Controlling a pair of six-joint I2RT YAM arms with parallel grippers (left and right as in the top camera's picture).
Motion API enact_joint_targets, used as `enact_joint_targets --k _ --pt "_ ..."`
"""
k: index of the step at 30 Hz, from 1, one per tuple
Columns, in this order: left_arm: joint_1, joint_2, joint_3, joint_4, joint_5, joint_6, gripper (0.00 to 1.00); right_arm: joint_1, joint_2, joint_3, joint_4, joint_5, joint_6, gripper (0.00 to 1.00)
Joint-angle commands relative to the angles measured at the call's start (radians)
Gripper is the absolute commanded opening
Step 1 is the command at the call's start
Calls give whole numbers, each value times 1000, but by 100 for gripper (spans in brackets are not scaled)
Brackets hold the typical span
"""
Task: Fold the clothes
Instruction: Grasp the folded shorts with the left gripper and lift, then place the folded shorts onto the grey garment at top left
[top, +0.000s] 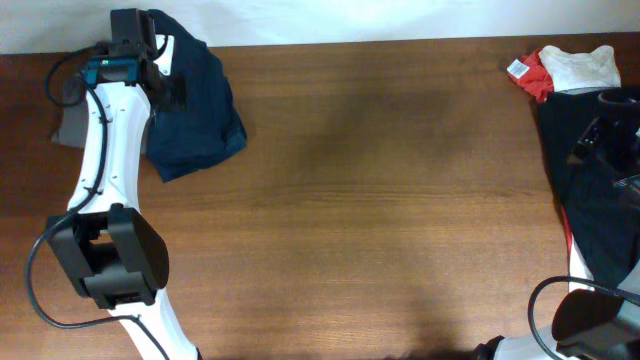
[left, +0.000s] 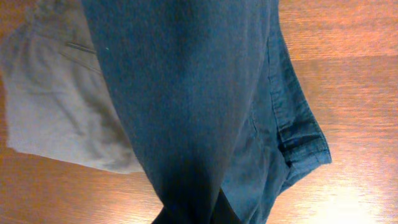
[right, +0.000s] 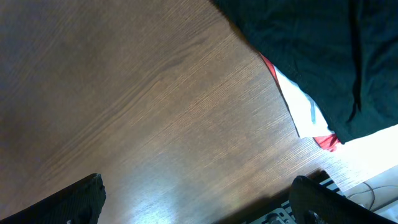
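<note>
Across the brown wooden table (top: 380, 200) the clothes sat at the two far ends, with open wood between. That left room, I would judge, for spreading a garment flat.

At the left gripper (top: 150, 50) hung the navy shorts (top: 195, 110), the largest piece on that side. In the left wrist view the cloth filled the frame and narrowed to a bunch right at the jaws. The jaws looked pinched on it, though fabric hid the fingers themselves. The waistband (left: 301, 140) trailed off to one side of the jaws and lay on the wood. Held so, the shorts could probably be drawn out toward open table.

Beyond those jaws, partly under the shorts, lay grey-khaki trousers (left: 56, 106).

The right gripper (right: 199, 202) held nothing. Its fingertips (right: 81, 199) stood spread wide over bare wood, with a black garment (right: 323, 56) ahead of them and apart. That looked like a waiting posture rather than a reach.

Farther past those jaws, at the table's edge, lay a white piece (top: 582, 68). Touching it was a smaller red piece (top: 537, 80).
</note>
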Motion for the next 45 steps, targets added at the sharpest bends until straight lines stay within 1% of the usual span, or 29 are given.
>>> enact_joint_targets --k 1,6,15,19,27,33,39,40,43,45 --pt "3 2 33 35 -58 93 1 0 -8 -1 -5 2 -8 98" --pt "3 2 37 92 -213 96 1 0 -8 -1 -5 2 -8 98" --pt "1 0 100 92 -224 91 1 0 -8 -1 -5 2 -8 98" --pt "2 0 115 129 -247 92 1 0 -8 -1 -5 2 -8 98" --pt "13 11 114 172 -247 92 1 0 -8 -1 -5 2 -8 98" --pt "75 56 114 193 -247 92 1 0 -8 -1 -5 2 -8 98" --pt "148 63 114 287 -245 92 1 0 -8 -1 -5 2 -8 98" --pt "166 67 113 319 -229 92 2 0 -8 -1 -5 2 -8 98" --pt "195 87 112 350 -150 92 6 0 -8 -1 -5 2 -8 98" --pt "205 108 112 364 -130 92 9 0 -8 -1 -5 2 -8 98"
